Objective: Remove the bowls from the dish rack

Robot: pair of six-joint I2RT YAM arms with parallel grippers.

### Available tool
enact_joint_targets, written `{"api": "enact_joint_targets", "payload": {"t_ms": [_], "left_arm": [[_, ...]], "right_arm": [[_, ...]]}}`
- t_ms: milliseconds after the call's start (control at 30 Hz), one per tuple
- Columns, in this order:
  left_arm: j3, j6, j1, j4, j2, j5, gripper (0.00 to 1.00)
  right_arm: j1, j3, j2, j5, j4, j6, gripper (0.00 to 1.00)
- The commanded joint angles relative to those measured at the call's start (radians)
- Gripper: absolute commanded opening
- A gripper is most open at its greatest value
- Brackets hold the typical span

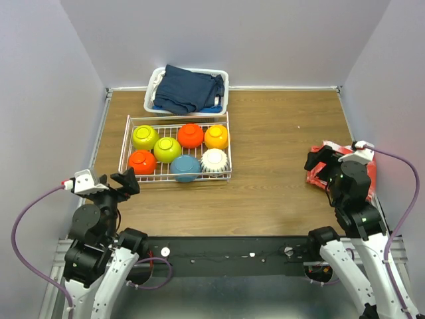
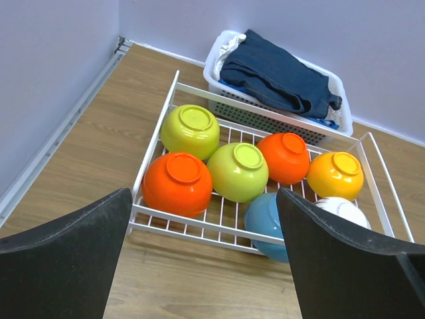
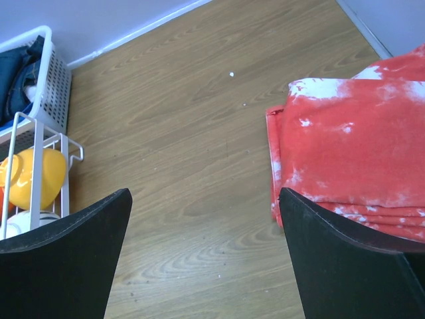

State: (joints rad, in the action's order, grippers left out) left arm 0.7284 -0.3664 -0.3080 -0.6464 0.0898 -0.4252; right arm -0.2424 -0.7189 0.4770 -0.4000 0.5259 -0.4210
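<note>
The white wire dish rack (image 1: pixel 125 143) stands left of the table's middle and holds seven bowls, all upside down. The back row has a lime-green bowl (image 1: pixel 145 137), a red-orange bowl (image 1: pixel 190 135) and an orange-yellow bowl (image 1: pixel 216 137). A second lime-green bowl (image 1: pixel 167 149) sits between the rows. The front row has a red-orange bowl (image 1: pixel 142 161), a blue bowl (image 1: pixel 185 167) and a white ribbed bowl (image 1: pixel 214 160). My left gripper (image 1: pixel 119 182) is open and empty, near the rack's front left corner (image 2: pixel 199 226). My right gripper (image 1: pixel 321 163) is open and empty at the far right.
A white plastic basket (image 1: pixel 154 83) with dark blue cloth stands right behind the rack at the back wall. A red and white cloth (image 3: pixel 352 159) lies at the table's right edge beside my right gripper. Walls close in the table on the left, back and right.
</note>
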Motion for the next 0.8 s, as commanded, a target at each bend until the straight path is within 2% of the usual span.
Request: {"api": "enact_joint_targets", "payload": {"t_ms": [0,200,400,600,767], "left_arm": [[-0.029,-0.019,-0.003,-0.006,0.014,-0.027,0.99],[-0.012,-0.034,-0.003,-0.001,0.099,-0.043,0.99],[0.058,-0.058,-0.003,-0.003,0.272,-0.029,0.99],[0.15,-0.046,-0.003,0.039,0.507,0.023,0.99],[0.282,-0.06,-0.003,0.036,0.767,0.06,0.99]], "right_arm": [[-0.005,-0.024,-0.005,0.019,0.0,-0.012,1.0],[-0.005,-0.025,0.034,0.122,-0.03,-0.027,1.0],[-0.006,-0.04,0.13,0.234,-0.059,-0.058,1.0],[-0.006,-0.031,0.224,0.326,-0.148,-0.05,1.0],[-0.006,-0.04,0.261,0.395,-0.121,-0.067,1.0]]}}
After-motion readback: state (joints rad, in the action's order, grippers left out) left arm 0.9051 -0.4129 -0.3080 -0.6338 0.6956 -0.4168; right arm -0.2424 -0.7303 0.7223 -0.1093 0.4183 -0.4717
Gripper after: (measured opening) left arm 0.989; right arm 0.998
